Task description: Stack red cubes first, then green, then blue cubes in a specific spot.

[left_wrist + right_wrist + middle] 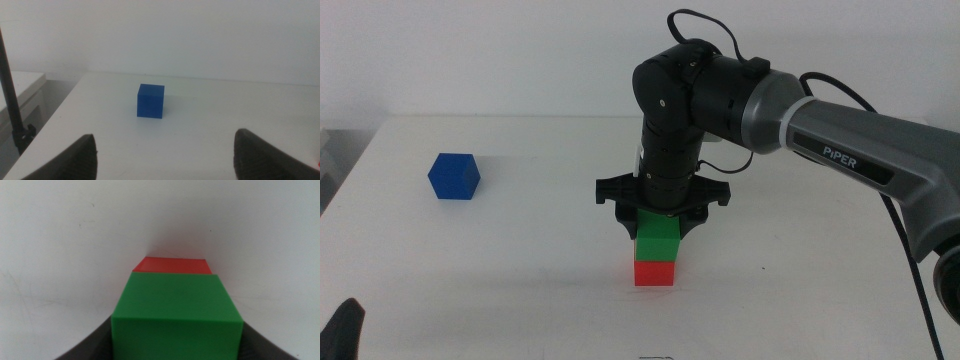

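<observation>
The red cube (654, 272) rests on the white table, near its middle. The green cube (657, 238) sits on top of it, with my right gripper (660, 222) reaching down from above and shut on its sides. In the right wrist view the green cube (177, 310) fills the gap between the jaws, and a strip of the red cube (172, 266) shows beyond it. The blue cube (454, 176) stands alone at the far left. My left gripper (165, 150) is open, held well above the table near its front-left corner, facing the blue cube (150, 100) from a distance.
The right arm's black body and cables (720, 90) rise behind the stack. The table's left edge (55, 115) runs close to the blue cube, with a thin black stand (12, 110) beyond it. The left gripper's tip (345, 328) shows at the bottom-left corner.
</observation>
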You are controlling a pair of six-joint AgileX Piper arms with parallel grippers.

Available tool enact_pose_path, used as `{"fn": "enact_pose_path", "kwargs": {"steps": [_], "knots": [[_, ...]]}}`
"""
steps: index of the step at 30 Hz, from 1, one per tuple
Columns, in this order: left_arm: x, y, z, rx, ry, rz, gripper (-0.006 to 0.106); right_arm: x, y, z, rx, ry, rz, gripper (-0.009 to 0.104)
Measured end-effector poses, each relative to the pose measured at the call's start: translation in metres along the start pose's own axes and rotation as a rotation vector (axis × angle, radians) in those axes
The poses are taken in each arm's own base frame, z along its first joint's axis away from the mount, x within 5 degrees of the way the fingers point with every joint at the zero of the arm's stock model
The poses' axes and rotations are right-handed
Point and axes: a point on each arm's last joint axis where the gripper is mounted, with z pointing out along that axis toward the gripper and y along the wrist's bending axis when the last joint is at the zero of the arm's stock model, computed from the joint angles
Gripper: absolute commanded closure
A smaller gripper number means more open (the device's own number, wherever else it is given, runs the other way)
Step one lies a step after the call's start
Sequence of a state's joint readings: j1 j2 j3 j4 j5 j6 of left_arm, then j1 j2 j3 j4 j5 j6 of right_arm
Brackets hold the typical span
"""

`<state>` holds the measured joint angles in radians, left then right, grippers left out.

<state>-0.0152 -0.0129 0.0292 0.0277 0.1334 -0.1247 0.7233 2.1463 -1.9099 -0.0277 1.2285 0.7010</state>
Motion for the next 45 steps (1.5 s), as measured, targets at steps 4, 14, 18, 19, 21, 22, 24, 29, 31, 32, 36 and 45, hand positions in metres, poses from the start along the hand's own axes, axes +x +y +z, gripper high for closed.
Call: {"fn": "enact_pose_path", "kwargs": {"steps": [4,14,18,19,21,22,24,29,31,32,36,45], "knots": [[0.0,0.0,0.0,0.0,0.0,0.0,0.007,0.0,0.0,0.005,0.005,0.009,-0.015,0.022],[0.0,0.0,0.0,0.0,0.0,0.0,0.007,0.0,-0.005,-0.033,-0.067,-0.036,-0.074,0.01],[0.0,0.0,0.0,0.0,0.0,0.0,0.007,0.004,-0.027,-0.101,-0.126,-0.169,-0.12,0.01],[0.0,0.0,0.0,0.0,0.0,0.0,0.007,0.008,-0.034,-0.116,-0.138,-0.194,-0.139,0.01],[0.0,0.0,0.0,0.0,0.0,0.0,0.007,0.019,-0.05,-0.138,-0.146,-0.223,-0.19,0.01],[0.0,0.0,0.0,0.0,0.0,0.0,0.007,0.025,-0.057,-0.146,-0.151,-0.231,-0.22,0.01],[0.0,0.0,0.0,0.0,0.0,0.0,0.007,0.042,-0.074,-0.163,-0.174,-0.262,-0.275,0.011],[0.0,0.0,0.0,0.0,0.0,0.0,0.007,0.09,-0.105,-0.195,-0.286,-0.449,-0.437,0.011],[0.0,0.0,0.0,0.0,0.0,0.0,0.007,0.111,-0.116,-0.195,-0.322,-0.502,-0.486,0.011],[0.0,0.0,0.0,0.0,0.0,0.0,0.007,0.118,-0.12,-0.199,-0.331,-0.539,-0.507,0.011],[0.0,0.0,0.0,0.0,0.0,0.0,0.007,0.151,-0.142,-0.204,-0.354,-0.665,-0.558,0.011],[0.0,0.0,0.0,0.0,0.0,0.0,0.007,0.182,-0.164,-0.216,-0.359,-0.805,-0.639,0.011]]}}
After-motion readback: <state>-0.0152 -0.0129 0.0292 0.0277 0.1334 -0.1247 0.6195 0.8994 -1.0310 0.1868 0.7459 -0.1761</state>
